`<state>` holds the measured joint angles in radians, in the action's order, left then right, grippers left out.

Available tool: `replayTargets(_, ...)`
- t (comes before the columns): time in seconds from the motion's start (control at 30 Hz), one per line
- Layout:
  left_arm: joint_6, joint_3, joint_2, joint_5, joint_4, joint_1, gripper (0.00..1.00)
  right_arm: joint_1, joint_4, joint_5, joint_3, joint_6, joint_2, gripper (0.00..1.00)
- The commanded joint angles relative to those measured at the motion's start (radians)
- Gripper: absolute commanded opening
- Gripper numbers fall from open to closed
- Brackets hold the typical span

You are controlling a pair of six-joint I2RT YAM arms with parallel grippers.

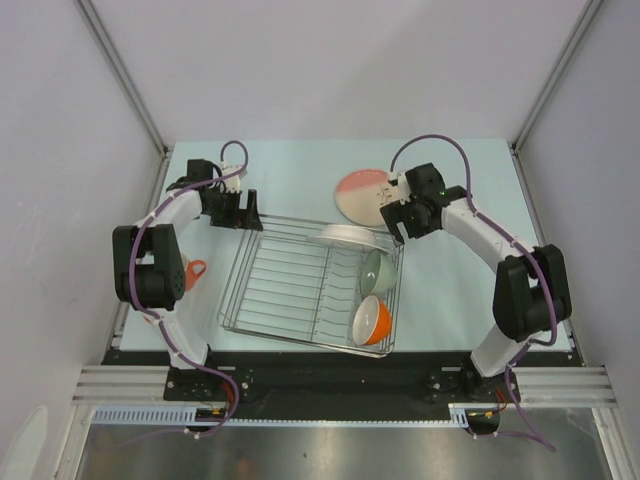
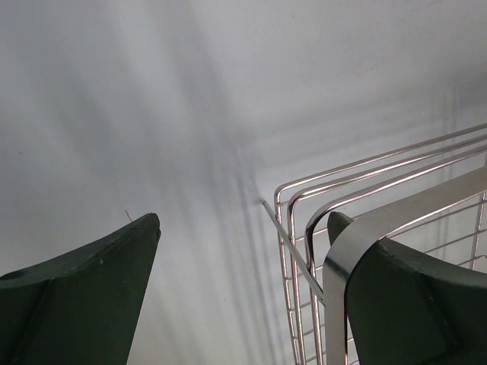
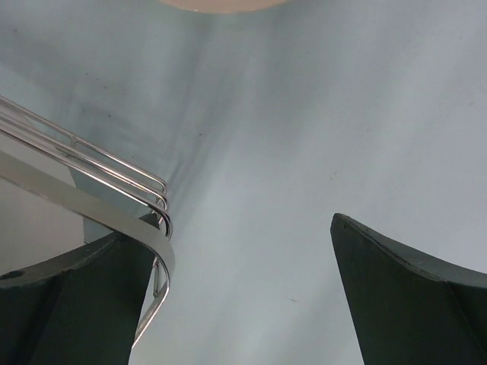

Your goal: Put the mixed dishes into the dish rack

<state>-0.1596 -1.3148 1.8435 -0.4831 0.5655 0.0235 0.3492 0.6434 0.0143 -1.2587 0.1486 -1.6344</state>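
the rack [image 1: 285, 288] is seen mid-bench [image 1: 470, 190], with a white bowl [image 1: 350, 235], a green bowl [image 1: 378, 270] and an orange bowl [image 1: 370, 320] stood along its right side. the plate [image 1: 356, 195] lies behind the rack, partly covered by the right pincer [image 1: 395, 228] and cut off in the wrist view. the mug [image 1: 194, 270], left of the rack, is half hidden by the left arm [image 1: 150, 265]. the left pincer [image 1: 245, 212] and the right pincer are both held apart, each straddling a far rack corner. contact with the wire cannot be told.

light: bright, even, overhead | shadows: soft streaks on table [image 2: 190, 152] | wrist views: near fingers blurred
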Motion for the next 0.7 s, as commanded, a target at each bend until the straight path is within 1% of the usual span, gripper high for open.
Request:
replayTargets(0.0,-0.023,-0.041,-0.036,0.011,0.005,-0.007,0.97,-0.006,0.044,0.150,-0.090,-0.030,-0.065,1.00)
replayTargets(0.13,-0.026,-0.038,-0.038,-0.003,0.010,-0.010,0.97,-0.027,0.026,0.171,-0.136,-0.035,-0.111,1.00)
replayTargets(0.23,-0.035,-0.020,-0.043,0.003,0.014,-0.014,0.97,-0.039,-0.011,0.141,-0.169,-0.041,-0.140,1.00)
replayTargets(0.3,-0.035,-0.003,-0.049,0.005,0.005,-0.063,0.97,-0.042,-0.027,0.131,-0.200,-0.049,-0.168,1.00)
replayTargets(0.47,-0.038,0.031,-0.052,0.017,0.007,-0.108,0.97,-0.035,0.030,0.058,-0.297,-0.058,-0.232,1.00)
replayTargets(0.53,-0.041,0.029,-0.053,0.014,0.016,-0.119,0.97,-0.015,0.038,0.030,-0.306,-0.053,-0.216,1.00)
replayTargets(0.6,-0.043,0.019,-0.056,-0.001,0.033,-0.117,0.97,-0.012,0.021,-0.040,-0.295,-0.073,-0.180,1.00)
replayTargets(0.67,-0.052,-0.015,-0.059,-0.011,0.074,-0.117,0.97,-0.036,0.001,-0.124,-0.291,-0.111,-0.127,1.00)
